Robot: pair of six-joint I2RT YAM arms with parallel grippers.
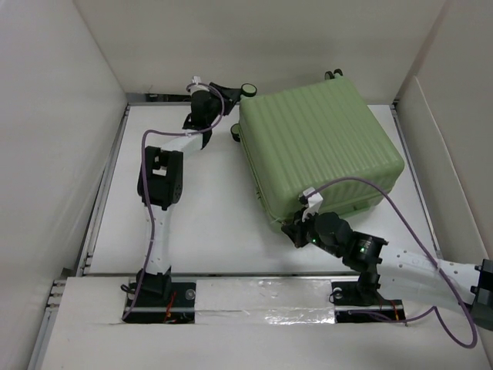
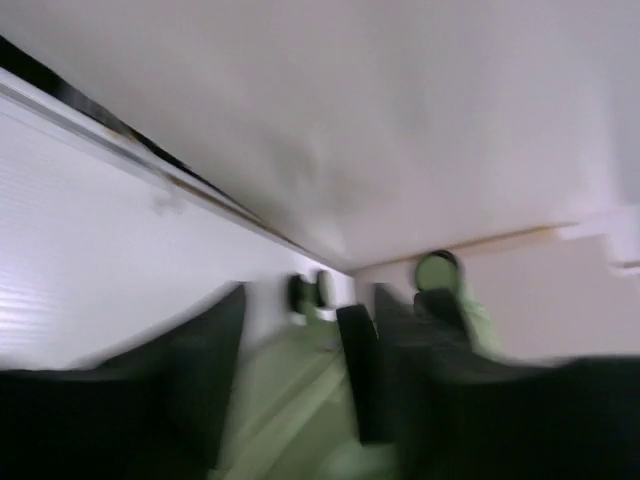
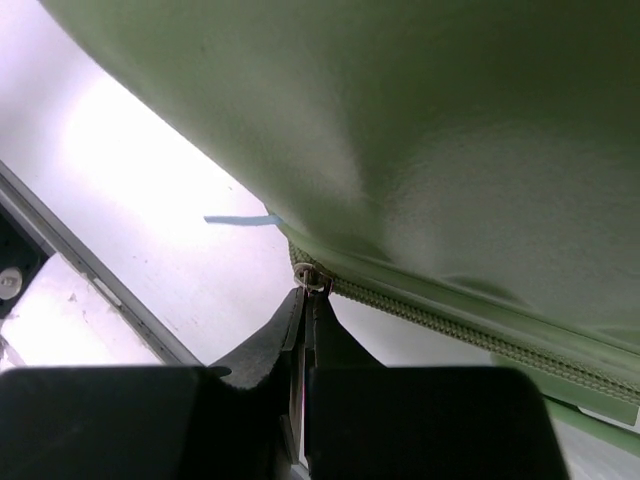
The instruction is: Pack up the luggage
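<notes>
White walls (image 1: 69,116) box in the worktop (image 1: 208,223); a metal rail (image 1: 104,193) runs along its left edge. Left arm reaches to the far left corner of the suitcase (image 1: 323,146), beside a black caster wheel (image 1: 248,90). The left fingers (image 2: 170,390) stand apart, but the wrist view is blurred and contact cannot be judged. The suitcase lies closed and flat, centre-right on the worktop and skewed to its edges: pale green, ribbed shell. At its near left corner the right fingers (image 3: 262,345) are pressed together, tips at the zip slider (image 3: 313,279). I cannot tell whether a tab is pinched. A blue strip (image 3: 240,219) lies by the seam. A purple cable (image 1: 400,212) arcs over the near right corner.
</notes>
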